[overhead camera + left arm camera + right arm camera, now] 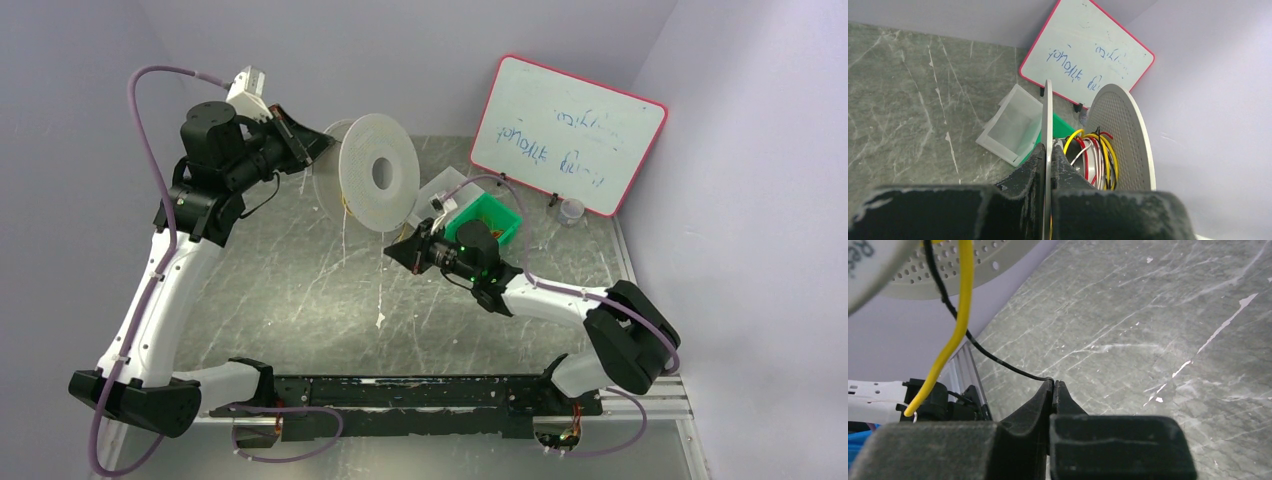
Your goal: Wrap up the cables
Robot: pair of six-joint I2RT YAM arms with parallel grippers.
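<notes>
White perforated plastic makes up the two round flanges of a spool (378, 172), which is held on edge over the far left part of the grey marbled table (300, 290). The rim of one thin flange is clamped by the left tool (1048, 150), with a black finger pressed flat against each face of the disc. Thin cables (1096, 156) in yellow, red, white and black are wound around the hub between the two flanges.

The right tool (1053, 383) is placed near the middle of the table, just in front of the spool. Its jaws are brought together, and the end of a thin black cable (993, 357) is pinched at the very tips. From that pinch the black cable is led up and to the left, towards the perforated flange at the top of the right wrist view. A thicker yellow cable (955, 325) is seen hanging loose from the spool and crossing in front of the black one; its bare end is not gripped by anything.

A green plastic bin (497, 222) is set just behind the right tool, and a clear plastic tray (1013, 125) lies touching it. A red-framed whiteboard (568, 135) with blue writing is propped at the far right corner.
</notes>
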